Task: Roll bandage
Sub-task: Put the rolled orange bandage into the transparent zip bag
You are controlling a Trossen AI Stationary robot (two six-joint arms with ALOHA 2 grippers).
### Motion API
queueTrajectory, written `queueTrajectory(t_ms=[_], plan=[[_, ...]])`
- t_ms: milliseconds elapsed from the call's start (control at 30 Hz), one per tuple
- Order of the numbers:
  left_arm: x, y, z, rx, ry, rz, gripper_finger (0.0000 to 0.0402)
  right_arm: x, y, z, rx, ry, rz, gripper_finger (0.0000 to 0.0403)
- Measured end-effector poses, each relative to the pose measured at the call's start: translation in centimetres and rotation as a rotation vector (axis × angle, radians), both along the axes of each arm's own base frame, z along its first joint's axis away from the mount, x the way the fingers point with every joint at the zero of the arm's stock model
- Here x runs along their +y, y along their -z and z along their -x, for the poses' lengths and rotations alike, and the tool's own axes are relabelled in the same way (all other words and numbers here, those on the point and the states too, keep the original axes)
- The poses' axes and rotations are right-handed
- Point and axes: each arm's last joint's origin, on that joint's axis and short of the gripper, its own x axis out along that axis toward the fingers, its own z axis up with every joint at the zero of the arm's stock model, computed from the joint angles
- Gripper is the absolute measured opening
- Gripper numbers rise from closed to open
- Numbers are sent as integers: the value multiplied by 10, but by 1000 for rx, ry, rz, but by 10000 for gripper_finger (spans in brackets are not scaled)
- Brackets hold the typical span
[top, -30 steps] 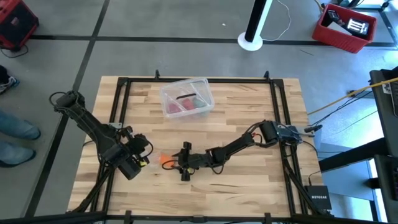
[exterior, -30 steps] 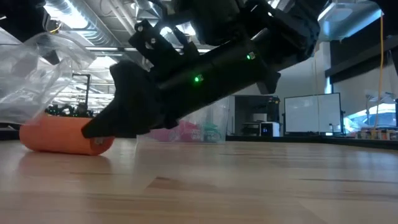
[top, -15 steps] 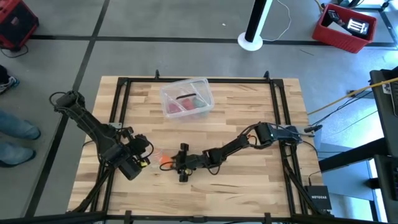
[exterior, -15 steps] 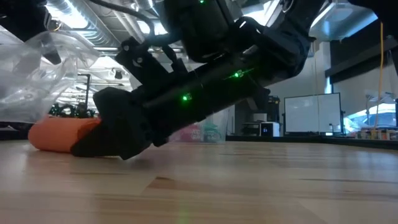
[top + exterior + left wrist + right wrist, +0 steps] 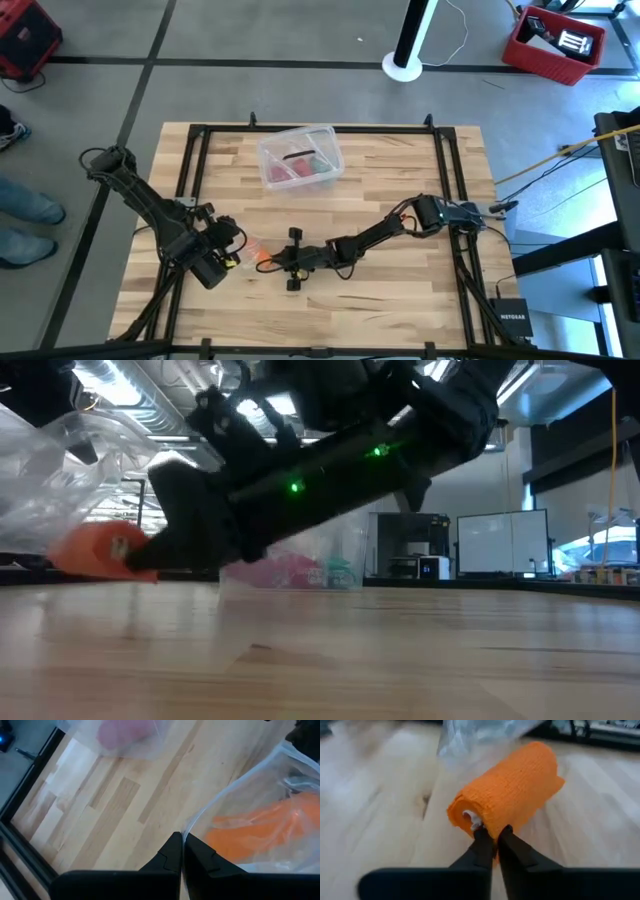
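bandage: we see the orange bandage as a tight roll held just above the wooden table, front-left of centre, between the two grippers; in the high view only a sliver of orange shows.

change: a second ago the right gripper stood wide beside the roll; now its fingers have pinched together on the near edge of the roll's outer layer. In the low view the roll reads shorter and its end face has turned toward us, so we judge the grab nudged or tipped it.

meaning: we read this as a grip taken on the finished roll or its loose tail, either to tighten the last wrap or to lift it clear. Rolling looks nearly done.

left gripper: left gripper is clamped on the crumpled clear plastic wrapper, no change over the last second; it sits just left of the roll.

right wrist view only: the pinch point, the spiral end of the roll with a white bit at the core.

left wrist view only: orange seen through the wrapper film, so the wrapper overlaps the roll on that side.

low view only: whether the roll rests on the table; the right arm hides only part of it, and we see it just clear of the table.

high view only: the clear plastic box well apart at the back, and a person's legs beside the table.
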Motion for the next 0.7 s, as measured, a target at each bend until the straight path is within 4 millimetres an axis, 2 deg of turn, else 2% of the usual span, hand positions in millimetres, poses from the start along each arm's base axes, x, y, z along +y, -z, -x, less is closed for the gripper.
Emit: queueTrajectory(t_ms=[167, 400, 533, 700], plan=[[0, 0, 0, 0, 0, 1, 0, -2, 6, 6, 110, 28, 41, 133], [0, 0, 0, 2, 4, 0, 0, -7, -26, 14, 188, 85, 104, 285], [0, 0, 0, 7, 8, 0, 0, 3, -39, 13, 112, 5, 48, 330], [0, 0, 0, 5, 8, 2, 0, 18, -45, 8, -60, -15, -4, 341]])
